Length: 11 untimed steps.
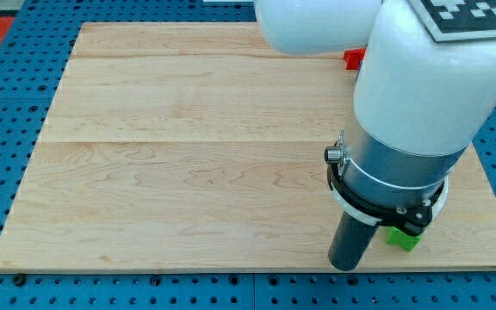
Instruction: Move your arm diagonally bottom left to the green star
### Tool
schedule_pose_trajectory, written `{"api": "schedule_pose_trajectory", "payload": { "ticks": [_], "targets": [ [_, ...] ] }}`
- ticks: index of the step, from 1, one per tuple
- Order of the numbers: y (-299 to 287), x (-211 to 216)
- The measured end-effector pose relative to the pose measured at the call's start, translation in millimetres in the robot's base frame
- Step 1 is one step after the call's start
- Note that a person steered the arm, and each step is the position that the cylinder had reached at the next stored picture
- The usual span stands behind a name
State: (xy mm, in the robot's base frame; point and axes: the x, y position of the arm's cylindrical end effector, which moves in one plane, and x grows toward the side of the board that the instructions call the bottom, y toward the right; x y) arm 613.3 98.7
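One green block [402, 238] is seen near the view's bottom right of the wooden board [188, 172], mostly hidden beneath the arm, so its star shape cannot be confirmed. One red block [354, 58] is partly shown near the view's top, behind the arm's white body [429, 69]. The arm is held upright over the board's right side. The rod is lowered beside the green block, my tip [344, 266] being placed just to its left; nothing is gripped, and contact cannot be told.
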Motion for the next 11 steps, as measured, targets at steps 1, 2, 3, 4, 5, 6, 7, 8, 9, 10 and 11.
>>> {"api": "schedule_pose_trajectory", "payload": {
  "ticks": [1, 2, 3, 4, 5, 6, 7, 8, 9, 10, 11],
  "targets": [
    [3, 0],
    [2, 0],
    [2, -5],
    [2, -9],
    [2, -9],
    [1, -8],
    [-5, -9],
    [-5, -7],
    [-7, -6],
    [-7, 5],
    [-8, 6]
  ]
}}
